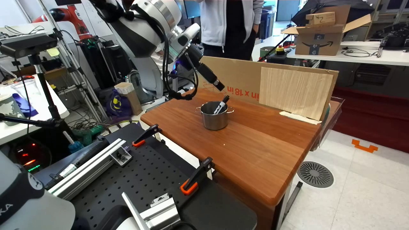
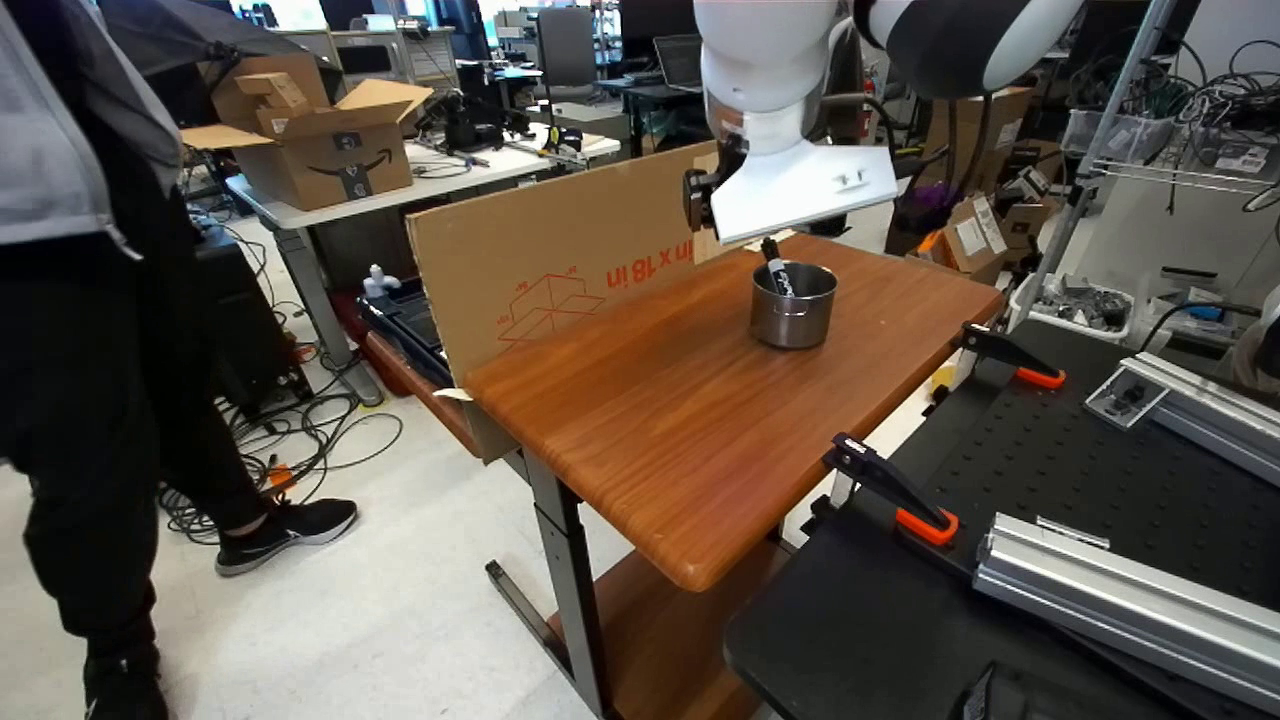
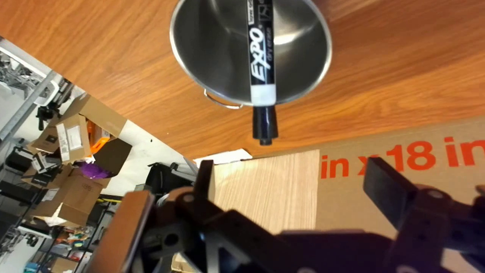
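Observation:
A small metal pot (image 1: pixel 215 122) with wire handles stands on the brown wooden table (image 1: pixel 255 153). Inside it leans a black Expo marker (image 3: pixel 262 57), tilted, its black cap end sticking out past the rim; it shows in both exterior views. The marker's lower end is out of frame in the wrist view. My gripper (image 3: pixel 291 174) hangs above the pot with its fingers (image 3: pixel 388 189) wide apart and nothing between them. The marker's cap is the nearest thing to it, with a gap between. In an exterior view a white plate on the arm (image 2: pixel 800 190) hides most of the gripper.
A cardboard panel (image 2: pixel 560 260) stands upright along the table's far edge, with a pale wood sheet (image 1: pixel 295 91) against it. Black and orange clamps (image 1: pixel 198 175) sit where the black perforated board (image 1: pixel 143 179) meets the table. A person (image 1: pixel 230 28) stands behind the panel.

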You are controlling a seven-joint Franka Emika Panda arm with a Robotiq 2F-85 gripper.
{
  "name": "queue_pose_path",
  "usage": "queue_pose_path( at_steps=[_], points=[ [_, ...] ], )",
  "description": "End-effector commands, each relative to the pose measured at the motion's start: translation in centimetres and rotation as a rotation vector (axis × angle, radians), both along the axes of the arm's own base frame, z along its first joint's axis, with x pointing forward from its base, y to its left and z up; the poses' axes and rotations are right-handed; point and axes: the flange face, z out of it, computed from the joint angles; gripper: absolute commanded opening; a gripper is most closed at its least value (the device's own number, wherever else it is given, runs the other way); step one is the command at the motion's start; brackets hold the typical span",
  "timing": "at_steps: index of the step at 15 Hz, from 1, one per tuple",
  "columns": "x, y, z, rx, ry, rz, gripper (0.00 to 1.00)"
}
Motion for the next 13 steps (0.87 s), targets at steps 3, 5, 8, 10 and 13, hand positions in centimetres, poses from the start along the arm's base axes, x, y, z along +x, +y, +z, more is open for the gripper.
queue_pose_path(
  at_steps=[3, 5, 8, 10, 13],
  points=[
    [-1.4, 0.9, 5.1, 0.015, -0.033, 0.051, 1.0],
    [-1.9, 1.2, 6.1, 0.005, -0.023, 0.078, 1.0],
    [-1.6, 1.5, 5.8, 0.0, -0.04, 0.077, 1.0],
    [-1.7, 1.4, 5.7, -0.002, -0.035, 0.077, 1.0],
    [-1.7, 1.4, 5.7, -0.002, -0.034, 0.077, 1.0]
  ],
)
